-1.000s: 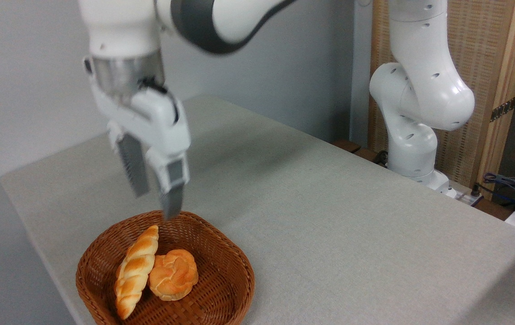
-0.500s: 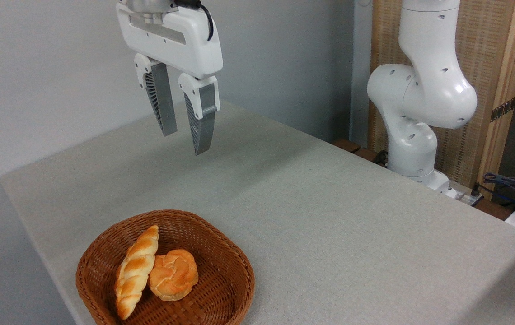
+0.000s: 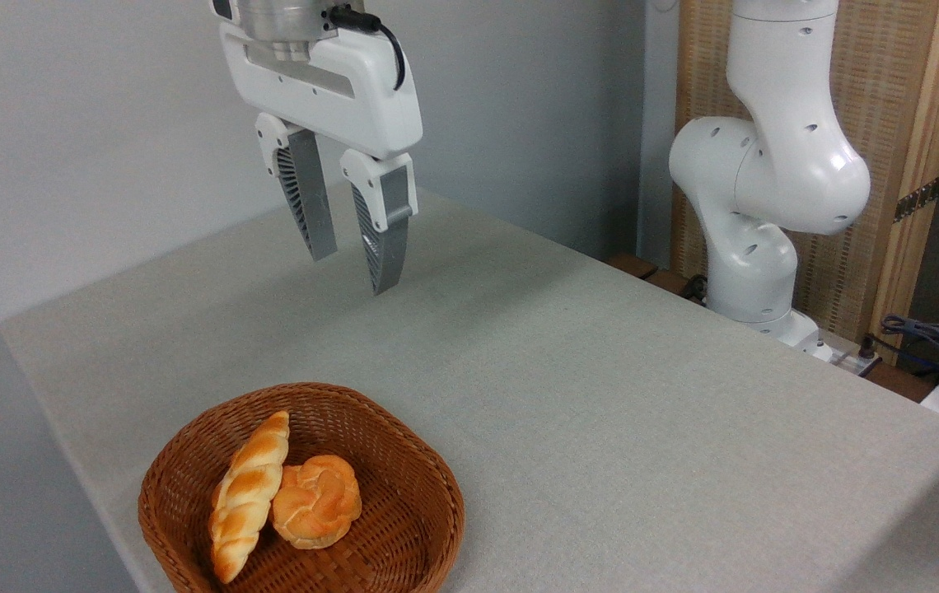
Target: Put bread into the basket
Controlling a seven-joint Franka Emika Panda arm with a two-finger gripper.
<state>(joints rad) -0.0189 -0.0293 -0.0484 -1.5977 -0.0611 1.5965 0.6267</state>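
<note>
Bread point(image 3: 246, 496) lying inside the basket point(image 3: 404, 461) on the counter point(image 3: 601, 395), touching a small round bun point(image 3: 317, 501). Placing step apparently done. Pincer point(image 3: 354, 270) high above, empty, fingers parted; next, probably only a retreat clear.

No text, label, brand, number or sign can be read on anything in view.

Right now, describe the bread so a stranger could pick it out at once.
Find the brown wicker basket at the table's near left edge. Two baked items lie inside, touching. The bread is the left one: long, braided, tapered, unlike the round knotted bun.
</note>
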